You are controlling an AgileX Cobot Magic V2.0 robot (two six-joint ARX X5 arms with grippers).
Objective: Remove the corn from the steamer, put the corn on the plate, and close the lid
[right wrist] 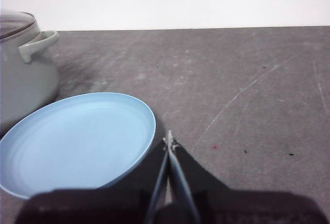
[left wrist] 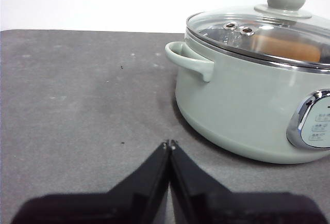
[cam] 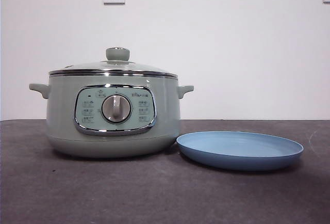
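Sitting on the grey matte table (cam: pixel 154 193), the smooth round steamer (cam: pixel 113 126) wore its domed glass lid (cam: pixel 116 65); I saw orange corn (left wrist: pixel 286 47) beneath. Glossy blue plate (cam: pixel 240 150) lay beside. Left gripper (left wrist: pixel 170 144) and right gripper (right wrist: pixel 169 141) were pinched together, empty.

Sage green, pale blue, dark grey — your palette here.
You have the steamer (cam: pixel 62 126) in pale sage green with a chrome-framed panel and silver dial; its clear glass lid (cam: pixel 111 66) carries a green knob, and orange-yellow corn (left wrist: pixel 286 47) glows through it. At the steamer's 3 o'clock sits the plain light-blue plate (cam: pixel 240 154). Table (cam: pixel 154 198) mottled dark grey — grippers black.
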